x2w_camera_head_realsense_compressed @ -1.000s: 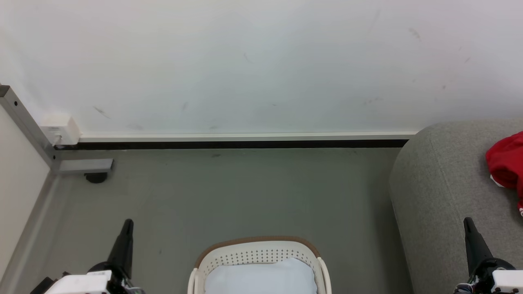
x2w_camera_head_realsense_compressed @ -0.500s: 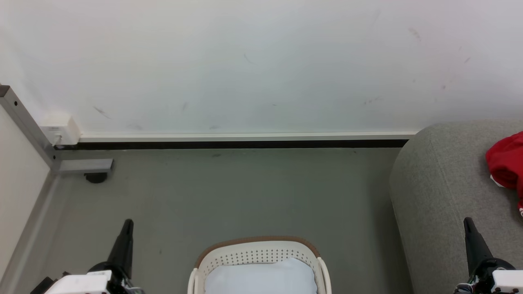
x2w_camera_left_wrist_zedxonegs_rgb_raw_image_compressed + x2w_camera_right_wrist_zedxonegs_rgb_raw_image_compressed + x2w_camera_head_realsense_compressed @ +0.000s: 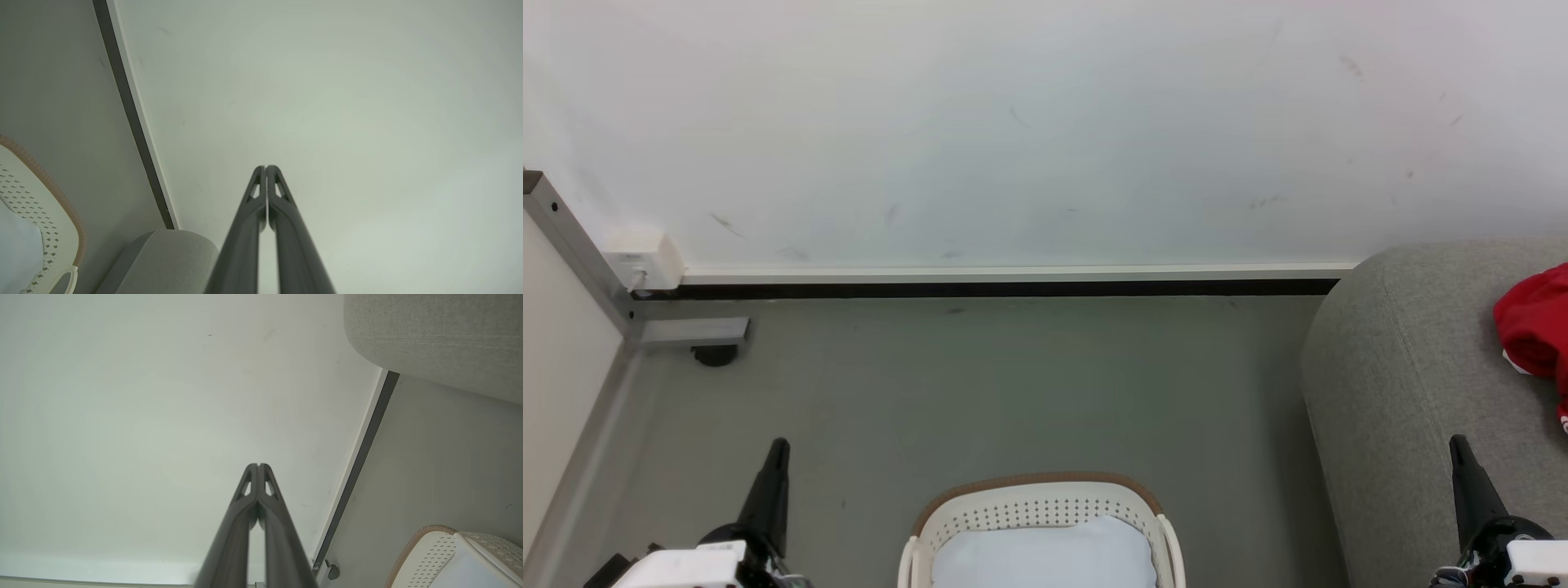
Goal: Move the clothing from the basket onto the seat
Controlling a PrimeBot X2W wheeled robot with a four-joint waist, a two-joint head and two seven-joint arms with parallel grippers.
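My left gripper (image 3: 778, 449) and right gripper (image 3: 1460, 447) are both pinched closed and empty. The red clothing (image 3: 1535, 327) lies on the grey sofa (image 3: 1388, 367). The basket (image 3: 1037, 478) shows a pale cloth (image 3: 1045, 555), which I could snag by mistake if I reach in.

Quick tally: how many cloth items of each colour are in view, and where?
Bright red fabric clothing heap, on the light grey woven sofa: 1
Pale bluish-white cloth, in the white perforated plastic basket: 1
Total: 2
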